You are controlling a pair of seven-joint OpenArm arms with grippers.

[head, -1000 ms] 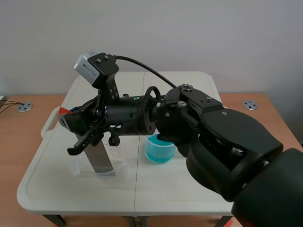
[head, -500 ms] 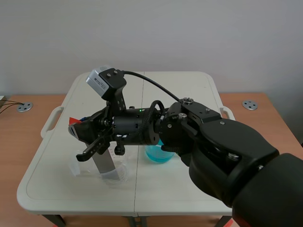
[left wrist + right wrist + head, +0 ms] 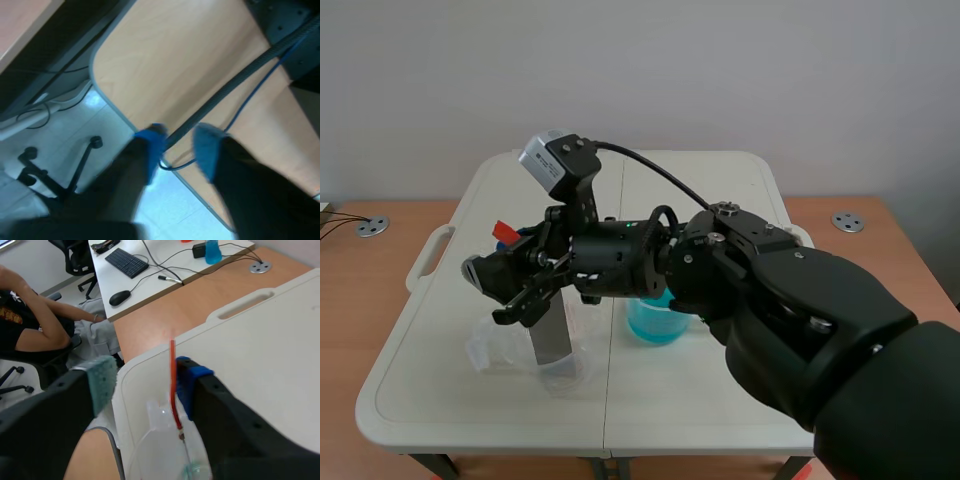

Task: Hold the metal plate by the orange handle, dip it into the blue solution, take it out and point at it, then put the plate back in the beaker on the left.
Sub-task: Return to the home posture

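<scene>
The metal plate [image 3: 551,337] stands tilted in the clear beaker [image 3: 560,368] on the left of the table. Its orange handle [image 3: 501,229] sticks up above my right gripper [image 3: 501,290], which hangs over that beaker. In the right wrist view the handle [image 3: 173,382] is seen edge-on, beside the blue pad [image 3: 187,381] and well apart from the teal pad [image 3: 103,382], so the right gripper [image 3: 145,385] is open. The beaker of blue solution [image 3: 655,322] sits just right of the clear one, partly behind the arm. My left gripper [image 3: 180,147] is open by a narrow gap, off the table.
The white folding table [image 3: 720,400] has bare surface at the front and right. My right arm spans the middle of the scene. The left wrist view shows a wooden desk [image 3: 180,60], a grey cable [image 3: 240,82] and the floor. A person [image 3: 35,320] sits beyond the table's end.
My right gripper has come down a little and opened, and the plate still stands in the left beaker. The orange handle, earlier held between the fingers, now rises above them.
</scene>
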